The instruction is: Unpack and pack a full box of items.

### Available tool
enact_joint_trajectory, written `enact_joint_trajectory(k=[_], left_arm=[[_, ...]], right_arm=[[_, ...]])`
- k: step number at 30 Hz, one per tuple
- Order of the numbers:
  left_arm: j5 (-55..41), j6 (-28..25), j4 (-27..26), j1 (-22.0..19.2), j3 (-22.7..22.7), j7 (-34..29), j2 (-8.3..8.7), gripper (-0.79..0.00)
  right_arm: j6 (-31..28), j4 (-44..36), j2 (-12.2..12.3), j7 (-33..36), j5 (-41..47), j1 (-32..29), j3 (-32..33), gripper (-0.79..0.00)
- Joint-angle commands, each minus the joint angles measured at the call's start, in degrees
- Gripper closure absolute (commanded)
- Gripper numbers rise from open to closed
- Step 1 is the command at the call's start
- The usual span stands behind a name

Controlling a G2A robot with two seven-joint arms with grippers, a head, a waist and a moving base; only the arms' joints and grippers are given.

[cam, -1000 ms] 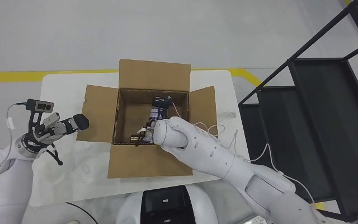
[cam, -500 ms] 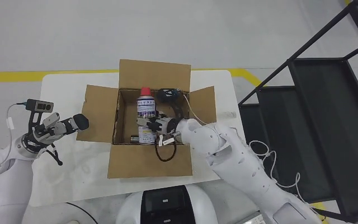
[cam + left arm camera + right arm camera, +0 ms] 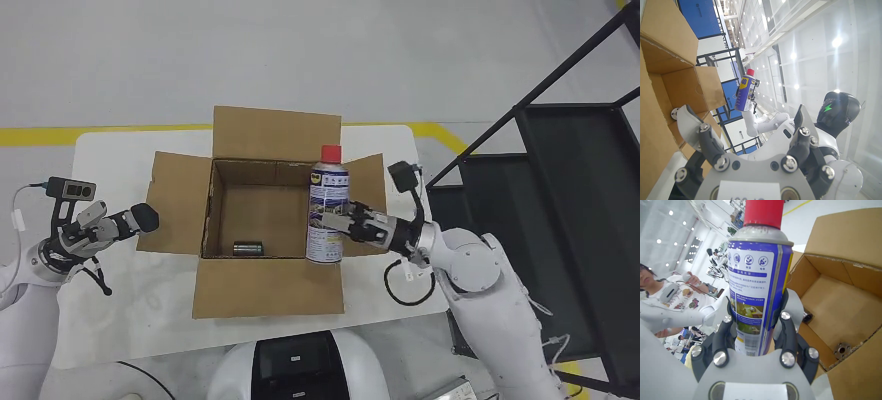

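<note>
Spray can, blue body, red cap, silver shoulder, clamped in right pincer, left pincer spread apart

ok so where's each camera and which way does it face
Top view: above the arms, looking down at table and open box; both arms show, the right gripper holding a spray can.
Left wrist view: on the left wrist beside the box, facing up toward the ceiling; the left gripper shows, open.
Right wrist view: on the right wrist, facing past the can into the box; its gripper shows clamping the can.
Shared: all three show can and box.
</note>
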Motion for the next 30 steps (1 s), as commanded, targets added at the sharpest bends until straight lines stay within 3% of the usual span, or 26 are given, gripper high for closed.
enact_joint_trajectory(k=[1, 20, 22, 30], left_arm=[[0.00, 0.00, 0.00, 0.00, 0.00, 0.00, 0.00, -0.785], [0.00, 0.00, 0.00, 0.00, 0.00, 0.00, 0.00, -0.785], [0.00, 0.00, 0.00, 0.00, 0.00, 0.00, 0.00, -0.785], [0.00, 0.00, 0.00, 0.00, 0.00, 0.00, 0.00, -0.785]], right_arm=[[-3.14, 1.48, 0.33, 1.92, 3.36, -0.33, 1.40, 0.000], [-3.78, 1.70, 0.42, 2.55, 4.11, -0.32, 1.54, 0.000], [-3.76, 2.08, 0.43, -0.10, 4.56, 0.03, 2.36, 0.000], [-11.23, 6.57, 1.75, 2.69, 19.01, -0.98, 11.56, 0.000]])
